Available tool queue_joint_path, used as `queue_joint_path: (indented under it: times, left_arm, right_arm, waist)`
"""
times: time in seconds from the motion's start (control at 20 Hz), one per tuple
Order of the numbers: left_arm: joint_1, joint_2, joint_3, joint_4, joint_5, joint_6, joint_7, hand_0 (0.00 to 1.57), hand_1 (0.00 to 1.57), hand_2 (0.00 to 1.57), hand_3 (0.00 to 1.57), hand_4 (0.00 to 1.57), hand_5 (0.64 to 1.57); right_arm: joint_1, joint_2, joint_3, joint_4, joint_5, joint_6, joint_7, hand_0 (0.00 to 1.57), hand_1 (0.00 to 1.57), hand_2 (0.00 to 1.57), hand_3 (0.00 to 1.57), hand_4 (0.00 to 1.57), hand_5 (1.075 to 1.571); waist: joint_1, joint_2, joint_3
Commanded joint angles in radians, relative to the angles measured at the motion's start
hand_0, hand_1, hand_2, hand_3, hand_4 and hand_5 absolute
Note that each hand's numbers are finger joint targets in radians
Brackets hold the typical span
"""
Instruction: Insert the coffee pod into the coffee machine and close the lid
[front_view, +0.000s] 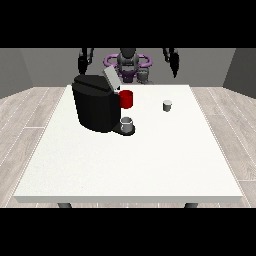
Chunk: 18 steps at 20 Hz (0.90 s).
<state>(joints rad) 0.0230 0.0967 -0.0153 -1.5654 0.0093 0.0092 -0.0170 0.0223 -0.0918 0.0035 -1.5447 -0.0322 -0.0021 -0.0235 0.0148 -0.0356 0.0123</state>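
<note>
Cup (127, 124) under machine (95, 102), pod (167, 105) apart

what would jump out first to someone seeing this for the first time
The black coffee machine dominates the left part of the white table, its grey lid tilted open, with a red part at its front and a grey cup on its base. A small grey coffee pod stands alone to the right of it. Both hands are raised off the table, the hand at the view's left and the hand at the view's right.
</note>
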Motion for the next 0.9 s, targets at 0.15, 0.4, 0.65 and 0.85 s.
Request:
queue_joint_path:
  times: [0.15, 0.4, 0.65, 0.85]
  left_arm:
    - [0.085, 0.032, 0.019, 0.016, 0.03, -0.101, -0.166, 0.0, 0.0, 0.0, 0.0, 0.31, 1.571]
    - [0.006, 0.105, 0.025, -0.013, -0.021, -0.116, -0.118, 0.0, 0.0, 0.0, 0.0, 0.21, 1.571]
    - [-0.143, 0.223, 0.117, 0.077, -0.022, -0.163, -0.04, 0.0, 0.0, 0.0, 0.0, 0.0, 1.571]
    - [-0.197, 0.26, 0.184, 0.265, -0.011, -0.203, -0.119, 0.0, 0.0, 0.0, 0.0, 0.0, 1.571]
  right_arm:
    - [0.037, -0.027, -0.008, -0.026, -0.016, 0.041, 0.066, 0.0, 0.0, 0.0, 0.0, 0.13, 1.571]
    - [-0.017, 0.044, -0.09, 0.004, 0.0, -0.11, -0.056, 0.0, 0.0, 0.0, 0.0, 0.09, 1.571]
    - [-0.046, 0.061, -0.064, 0.028, 0.013, -0.099, -0.123, 0.0, 0.0, 0.0, 0.0, 0.27, 1.571]
    - [-0.05, 0.063, -0.032, -0.041, 0.009, -0.082, -0.085, 0.0, 0.0, 0.0, 0.0, 0.18, 1.571]
  waist:
    - [-0.004, -0.03, -0.0126]
    - [-0.028, -0.006, -0.0121]
    - [-0.069, 0.07, -0.012]
    - [-0.123, 0.099, -0.0128]
